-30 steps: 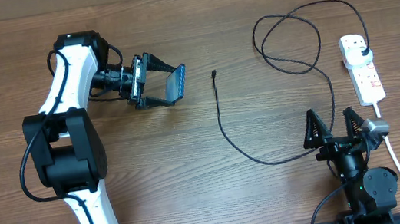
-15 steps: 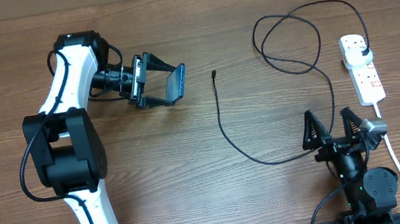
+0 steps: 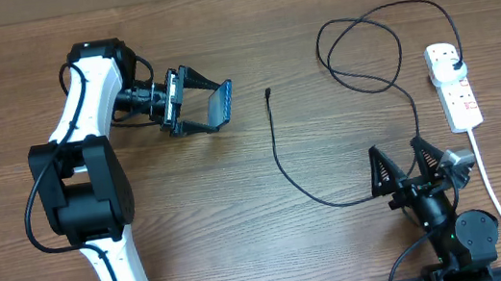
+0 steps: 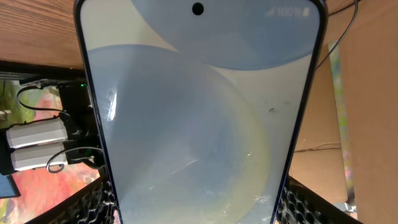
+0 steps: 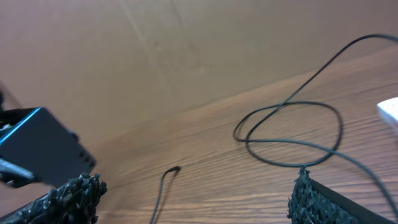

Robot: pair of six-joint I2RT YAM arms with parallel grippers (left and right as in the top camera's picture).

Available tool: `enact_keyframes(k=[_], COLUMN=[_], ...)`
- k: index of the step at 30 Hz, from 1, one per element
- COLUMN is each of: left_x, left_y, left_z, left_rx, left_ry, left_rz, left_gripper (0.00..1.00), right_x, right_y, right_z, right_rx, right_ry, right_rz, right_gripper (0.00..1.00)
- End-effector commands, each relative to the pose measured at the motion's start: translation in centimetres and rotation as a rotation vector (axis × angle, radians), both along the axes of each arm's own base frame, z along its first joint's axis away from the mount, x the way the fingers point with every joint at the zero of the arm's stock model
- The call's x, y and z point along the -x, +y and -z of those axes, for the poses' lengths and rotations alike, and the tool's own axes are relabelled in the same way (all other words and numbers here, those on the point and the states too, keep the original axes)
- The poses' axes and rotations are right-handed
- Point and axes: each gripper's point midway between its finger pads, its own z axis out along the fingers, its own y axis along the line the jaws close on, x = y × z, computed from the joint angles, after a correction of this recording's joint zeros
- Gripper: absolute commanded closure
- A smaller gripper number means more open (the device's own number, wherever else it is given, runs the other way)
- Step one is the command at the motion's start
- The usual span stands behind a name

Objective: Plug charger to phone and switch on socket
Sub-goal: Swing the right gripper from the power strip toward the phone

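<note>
My left gripper is shut on the phone, holding it up on edge at the table's upper left. In the left wrist view the light-blue screen of the phone fills the frame, with a finger against each long side. The charger's connector tip lies free on the wood to the right of the phone. Its black cable curves down, then loops up to a plug in the white socket. My right gripper stands open near the front, empty, facing the tip.
The socket's white cord runs down the right side past my right arm. The cable's loops lie at the upper right. A brown cardboard wall stands behind the table.
My right gripper has shifted a little left and turned toward the cable, still open. The left arm and the phone have not moved.
</note>
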Motion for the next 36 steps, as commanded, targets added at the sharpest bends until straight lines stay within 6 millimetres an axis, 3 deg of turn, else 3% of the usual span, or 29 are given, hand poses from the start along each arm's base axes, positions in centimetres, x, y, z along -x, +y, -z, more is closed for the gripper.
enact_keyframes(k=[1,13,20,36], left_x=[-0.7,-0.7,-0.7,-0.7], left_y=[-0.4,-0.4,-0.4,-0.4], left_z=[-1.5,-1.5,-1.5,-1.5], left_rx=[0.052,0.052,0.052,0.052], left_ry=[-0.007,-0.007,-0.007,-0.009], left_rz=[-0.022,-0.021,-0.021,-0.021], left_gripper=[0.5,0.5,0.51,0.51], right_x=[0.4,0.5,-1.0,-5.2], right_y=[0.9,0.6,0.5,0.7], right_z=[-0.5,-5.7,-8.5,-8.5], right_rx=[-0.022,-0.066,-0.071,-0.127], right_ry=[-0.001,0.002,0.056,0.406], right_rz=[-0.054,-0.074,-0.091,-0.118], right_gripper=[0.0,0.0,0.0,0.0])
